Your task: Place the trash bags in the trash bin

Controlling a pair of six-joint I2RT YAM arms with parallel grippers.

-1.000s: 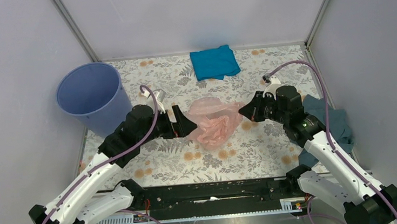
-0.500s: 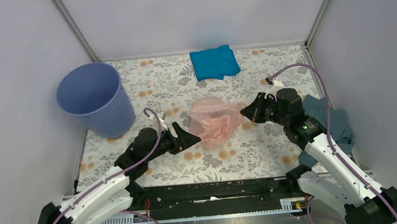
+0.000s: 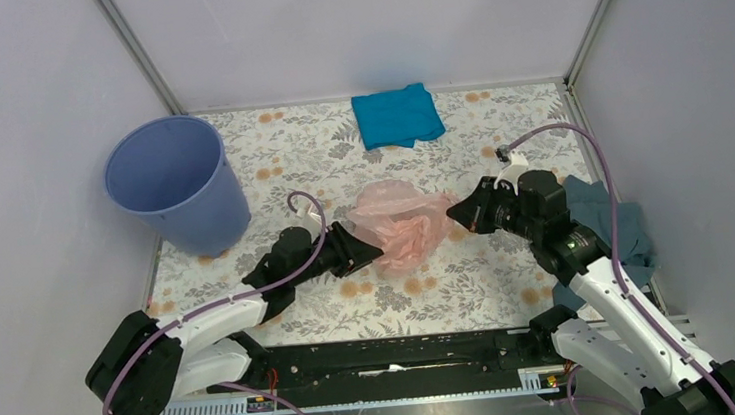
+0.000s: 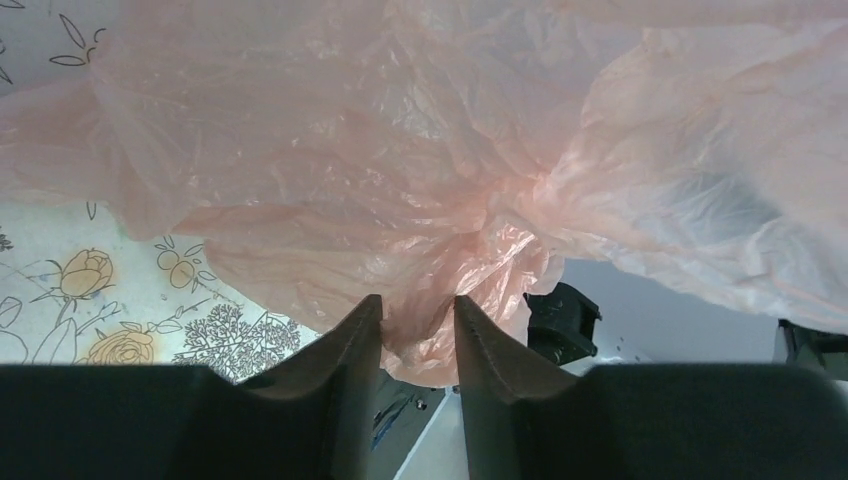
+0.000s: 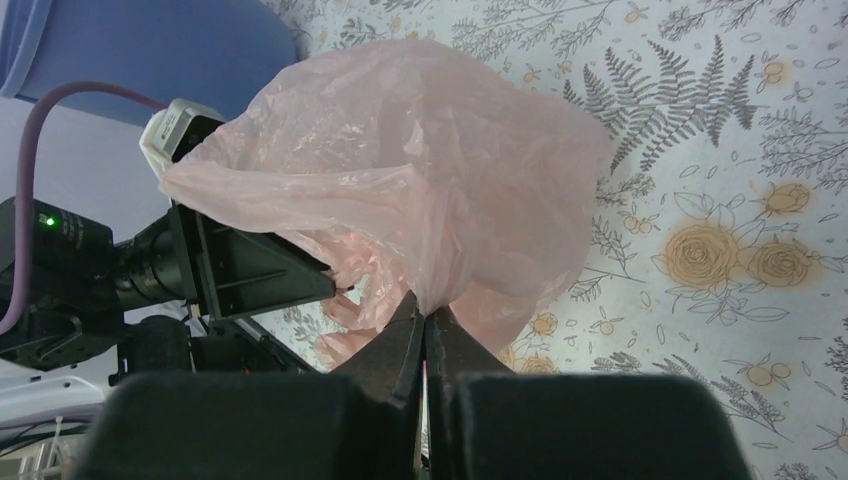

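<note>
The pale-pink, wrinkled trash bag [image 3: 400, 223] hangs bunched over the middle of the floral table cover. My left gripper [image 3: 373, 254] reaches into its lower left side. In the left wrist view a wad of the bag [image 4: 400, 150] fills the narrow gap between the left gripper's [image 4: 418, 310] fingertips. My right gripper [image 3: 454, 212] is shut on the bag's right edge. The right wrist view shows the film [image 5: 420, 180] pinched between the right gripper's [image 5: 425, 315] jaws. The lavender-blue trash bin [image 3: 176, 184] stands upright at the far left, apart from both grippers.
A bright blue folded cloth [image 3: 397, 116] lies at the back centre. A grey-blue cloth [image 3: 619, 231] lies at the right edge beside the right arm. Grey walls enclose the table on three sides. The black rail [image 3: 396, 351] runs along the near edge.
The left arm has dropped low and stretched right towards the bag, and its jaws have narrowed from wide open onto the plastic. The right gripper kept its pinch and shifted slightly.
</note>
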